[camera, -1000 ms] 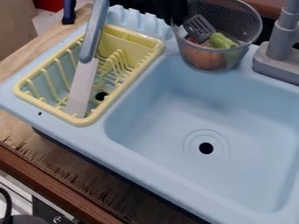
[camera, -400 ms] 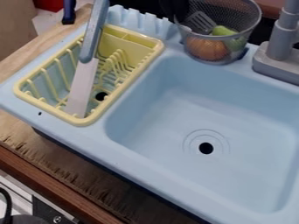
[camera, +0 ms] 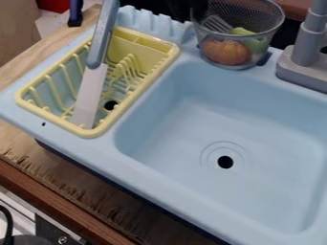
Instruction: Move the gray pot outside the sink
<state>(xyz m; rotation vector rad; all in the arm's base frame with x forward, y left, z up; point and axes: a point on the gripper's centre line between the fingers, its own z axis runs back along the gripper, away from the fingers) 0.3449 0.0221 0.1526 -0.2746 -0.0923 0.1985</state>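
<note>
At the top edge of the camera view, the black gripper (camera: 197, 8) is a dark shape at the left side of the gray mesh pot (camera: 245, 25); its finger area is too dark to make out. The pot is upright over the back rim of the light blue sink (camera: 191, 124), outside the basin. Whether its base touches the rim, I cannot tell. Inside the pot are a gray slotted spatula (camera: 217, 23), a round orange-brown item (camera: 225, 51) and a green item (camera: 256, 45).
A yellow dish rack (camera: 127, 100) sits left of the basin, with a knife (camera: 91, 91) leaning in it, its handle rising past the top edge. The gray faucet (camera: 308, 57) stands at the right, close to the pot. A wooden counter borders the sink.
The pot has moved up in the view, away from the basin, and its contents have shifted inside it. The dark gripper shape beside it has shifted slightly.
</note>
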